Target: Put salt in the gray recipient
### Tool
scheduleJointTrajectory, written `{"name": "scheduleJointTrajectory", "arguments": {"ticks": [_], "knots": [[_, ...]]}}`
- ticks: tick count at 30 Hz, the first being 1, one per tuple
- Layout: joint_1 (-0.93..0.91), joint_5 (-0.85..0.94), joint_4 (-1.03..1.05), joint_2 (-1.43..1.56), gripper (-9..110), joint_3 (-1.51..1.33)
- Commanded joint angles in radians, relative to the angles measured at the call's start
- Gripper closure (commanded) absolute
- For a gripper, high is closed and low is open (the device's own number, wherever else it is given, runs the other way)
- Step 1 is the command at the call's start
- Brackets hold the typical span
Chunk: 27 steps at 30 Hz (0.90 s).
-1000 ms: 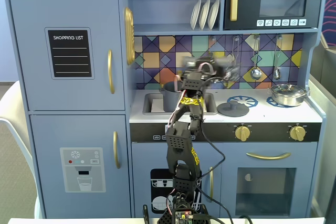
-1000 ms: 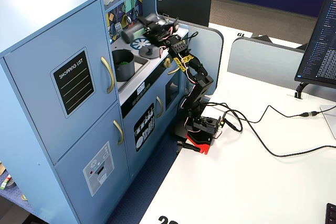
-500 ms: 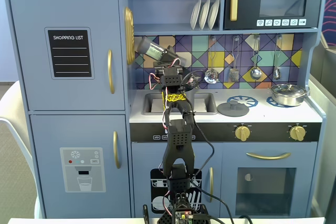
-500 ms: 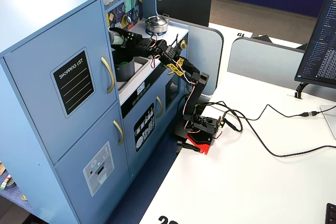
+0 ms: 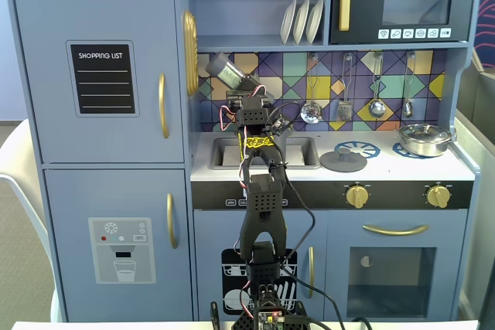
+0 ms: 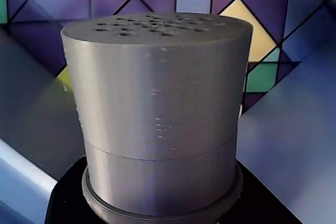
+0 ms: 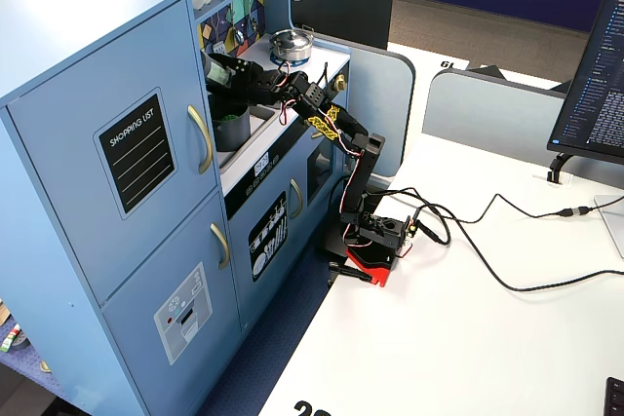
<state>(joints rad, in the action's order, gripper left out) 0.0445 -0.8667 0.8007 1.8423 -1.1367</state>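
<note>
The salt shaker (image 5: pixel 227 69) is a clear cylinder with a gray cap, held tilted in front of the tiled back wall above the sink. In the wrist view its cap (image 6: pixel 157 87), with small holes on top, fills the frame. My gripper (image 5: pixel 241 84) is shut on the shaker's body, and black jaw parts show at the bottom of the wrist view. In another fixed view the shaker (image 7: pixel 215 69) sits in the gripper (image 7: pixel 232 75), above the gray recipient (image 7: pixel 232 131). That matte gray pot stands in the sink. The arm hides the pot in the front fixed view.
A flat gray lid with a knob (image 5: pixel 343 161) lies on the counter right of the sink (image 5: pixel 302 152). A shiny silver pan (image 5: pixel 424 139) sits on the far right burner. Utensils hang on the back wall, and plates (image 5: pixel 302 19) stand on the shelf above. Cables (image 7: pixel 487 241) cross the white table.
</note>
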Motion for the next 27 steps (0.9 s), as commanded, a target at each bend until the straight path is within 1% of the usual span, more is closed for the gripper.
{"name": "scheduleJointTrajectory", "arguments": {"ticks": [1, 4, 6, 9, 11, 13, 17, 19, 21, 25, 27], "knots": [[-0.044, -0.074, 0.133, 0.0, 102, 0.089], [-0.043, -0.086, 0.164, 0.015, 102, 0.051], [-0.023, -0.08, 0.094, 0.026, 102, 0.034], [0.015, -0.044, -0.077, 0.046, 102, 0.017], [0.02, -0.031, -0.12, 0.049, 102, 0.021], [0.008, -0.041, -0.072, 0.043, 102, 0.032], [-0.031, -0.109, 0.127, 0.038, 102, 0.025], [-0.031, -0.118, 0.155, 0.048, 102, 0.0], [-0.009, -0.104, 0.1, 0.058, 102, -0.017], [0.032, -0.046, -0.115, 0.071, 102, -0.014], [0.034, -0.032, -0.11, 0.054, 102, 0.017]]}}
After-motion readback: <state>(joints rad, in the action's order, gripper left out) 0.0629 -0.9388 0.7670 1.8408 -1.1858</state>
